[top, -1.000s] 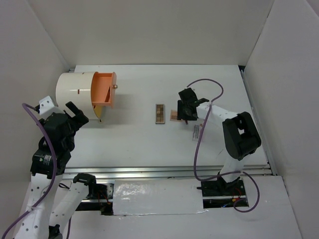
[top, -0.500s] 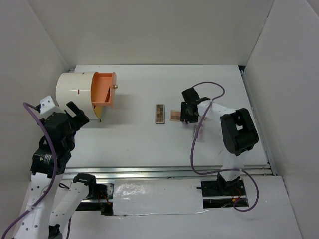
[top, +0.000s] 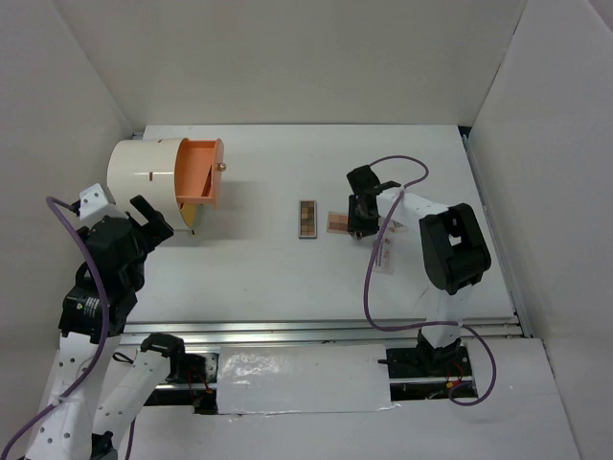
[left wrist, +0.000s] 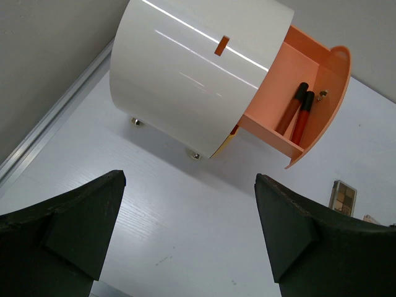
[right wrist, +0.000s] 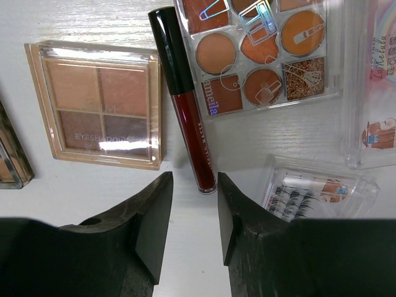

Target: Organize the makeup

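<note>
Dark-red lip tube (right wrist: pixel 187 99) is being framed by the right gripper (right wrist: pixel 193 182), jaws parted and empty; closing across its middle is being favoured

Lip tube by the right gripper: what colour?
The lip tube is dark red with a black cap; clearest in right wrist view.

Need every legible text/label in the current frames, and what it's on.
"EYESHADO": on the square peach palette, rest lost in glare.
"amelia": blue tag on the round-pan palette, possibly cut off.
Lettering along the dark-red lip tube: too faint to read.
Script on the clear card pack: too blurred to read.
Print on the lash box: nothing legible.
Top and left wrist views: no text visible.
</note>
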`<state>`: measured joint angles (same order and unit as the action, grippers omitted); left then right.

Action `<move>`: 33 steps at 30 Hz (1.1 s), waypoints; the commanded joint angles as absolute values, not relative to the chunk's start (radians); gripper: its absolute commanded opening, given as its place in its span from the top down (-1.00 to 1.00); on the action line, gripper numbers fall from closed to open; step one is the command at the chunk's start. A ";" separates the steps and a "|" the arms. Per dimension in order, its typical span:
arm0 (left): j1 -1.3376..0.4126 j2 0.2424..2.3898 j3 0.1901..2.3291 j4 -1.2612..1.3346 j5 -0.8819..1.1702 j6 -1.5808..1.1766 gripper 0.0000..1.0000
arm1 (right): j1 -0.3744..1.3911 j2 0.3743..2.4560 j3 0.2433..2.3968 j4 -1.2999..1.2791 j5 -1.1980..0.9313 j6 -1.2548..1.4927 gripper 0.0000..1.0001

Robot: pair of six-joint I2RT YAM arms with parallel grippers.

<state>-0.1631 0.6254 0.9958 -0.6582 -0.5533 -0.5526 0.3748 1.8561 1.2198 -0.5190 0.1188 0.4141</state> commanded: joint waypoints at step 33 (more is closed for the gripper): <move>-0.199 0.581 1.008 -0.615 -0.581 -0.526 -0.99 | 0.359 1.843 1.278 -0.606 0.071 0.390 0.89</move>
